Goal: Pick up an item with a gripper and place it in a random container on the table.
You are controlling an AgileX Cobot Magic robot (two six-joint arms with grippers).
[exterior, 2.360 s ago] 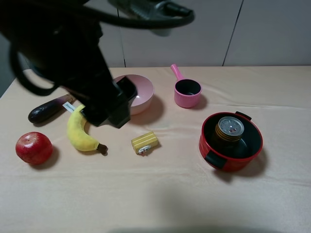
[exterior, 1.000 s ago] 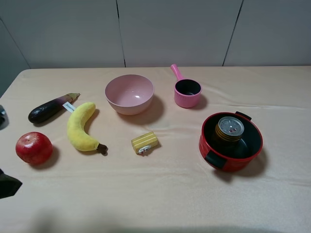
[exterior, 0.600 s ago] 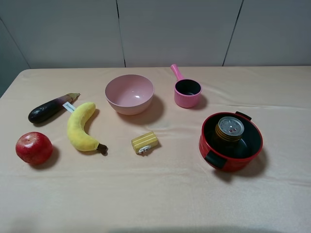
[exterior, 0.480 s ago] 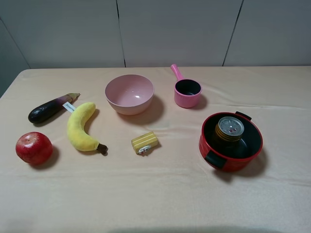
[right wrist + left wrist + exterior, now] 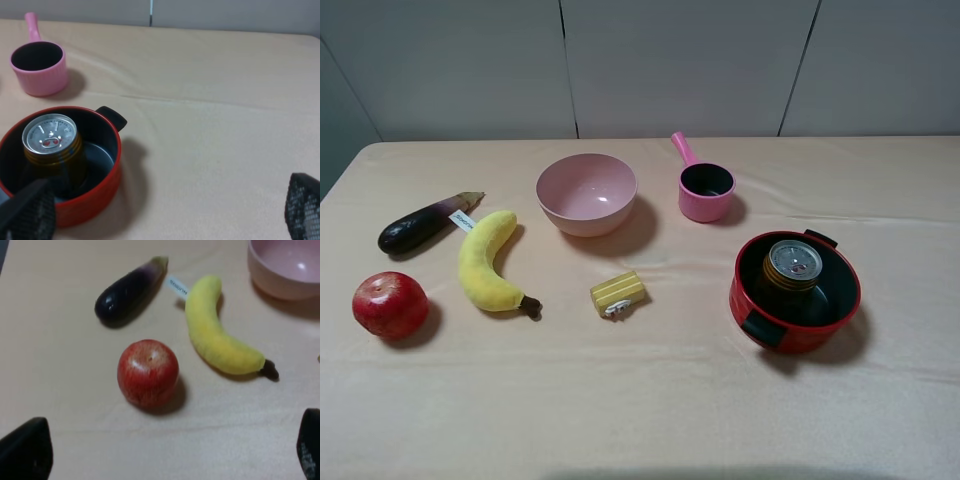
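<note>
The orange-yellow can [image 5: 792,272] stands upright inside the red pot [image 5: 748,296] at the right of the table [image 5: 650,400]. It also shows in the right wrist view [image 5: 51,143], silver top up, inside the pot [image 5: 95,190]. No gripper shows in the exterior high view. My left gripper [image 5: 167,455] is open and empty, above the cloth near a red apple [image 5: 148,372]. My right gripper [image 5: 165,212] is open and empty, set back from the pot over bare cloth.
A pink bowl [image 5: 586,193] and a pink saucepan [image 5: 704,188] stand at the back. An eggplant [image 5: 418,226], a banana [image 5: 486,262] and the apple [image 5: 389,305] lie at the left. A yellow ridged block [image 5: 618,293] lies mid-table.
The left arm, which filled the upper left of the exterior high view, has pulled back off the left edge and out of that view. The can and pot have not moved.
</note>
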